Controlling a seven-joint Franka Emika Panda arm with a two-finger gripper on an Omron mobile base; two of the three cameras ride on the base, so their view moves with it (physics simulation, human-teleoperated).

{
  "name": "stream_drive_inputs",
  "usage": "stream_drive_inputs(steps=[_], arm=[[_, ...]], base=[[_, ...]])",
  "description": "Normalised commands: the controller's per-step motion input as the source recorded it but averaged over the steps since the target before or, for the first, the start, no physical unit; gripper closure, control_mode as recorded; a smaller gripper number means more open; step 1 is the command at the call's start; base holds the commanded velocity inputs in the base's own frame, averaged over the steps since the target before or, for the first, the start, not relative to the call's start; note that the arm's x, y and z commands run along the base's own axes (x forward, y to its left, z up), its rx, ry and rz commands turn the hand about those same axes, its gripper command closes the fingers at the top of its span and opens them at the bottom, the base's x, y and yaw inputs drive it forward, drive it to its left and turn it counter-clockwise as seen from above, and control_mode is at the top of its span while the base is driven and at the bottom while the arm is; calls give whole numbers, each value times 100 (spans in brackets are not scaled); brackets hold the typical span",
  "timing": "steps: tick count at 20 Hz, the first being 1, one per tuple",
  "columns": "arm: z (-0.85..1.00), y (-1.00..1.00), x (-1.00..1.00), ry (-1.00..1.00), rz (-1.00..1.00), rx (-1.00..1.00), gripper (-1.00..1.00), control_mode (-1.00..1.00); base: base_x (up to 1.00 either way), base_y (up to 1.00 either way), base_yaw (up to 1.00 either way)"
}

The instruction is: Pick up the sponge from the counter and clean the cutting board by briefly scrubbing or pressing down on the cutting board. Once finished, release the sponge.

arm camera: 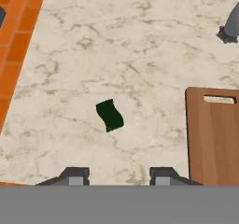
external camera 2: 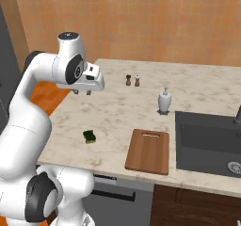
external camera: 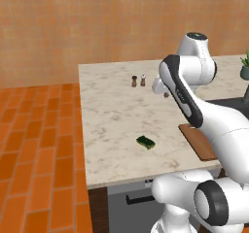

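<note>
The sponge (arm camera: 110, 115), dark green on top, lies flat and alone on the pale marble table (arm camera: 116, 45), untouched, near the table's front edge. In the hand view it sits just above the gap between the two dark fingertips, slightly toward eleven o'clock. The cutting board (arm camera: 214, 134) rests on the same table at three o'clock from the sponge, apart from it, with its handle slot at the far end.

The pincer (external camera 2: 82, 92) hangs well above the table, holding nothing, its fingers pointing down over the stretch of table behind the sponge. Its jaws stand open, and a wide gap shows between the tips in the hand view.

Beyond, in the right base view, a white soap dispenser (external camera 2: 164, 100) stands at twelve o'clock from the board, two small shakers (external camera 2: 132, 80) farther back, and a dark sink (external camera 2: 207, 140) just beside the board at three o'clock.

The job appears to be at its first step: the reach for the sponge. The next move likely calls for keeping the jaws open, lining up with the sponge's skewed sides, whose exact angle is hard to judge at this distance, and descending straight onto it.
</note>
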Motion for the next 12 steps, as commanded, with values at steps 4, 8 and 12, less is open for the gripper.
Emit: stream_drive_inputs(steps=[4, 8, 12], arm=[[-9, 0, -25, 4, 1, 0, -100, -100], [-52, 0, -32, 22, 7, 0, -100, -100], [-26, 0, 0, 18, 5, 0, -100, -100]], base=[[0, 0, 0], [0, 0, 0], [0, 0, 0]])
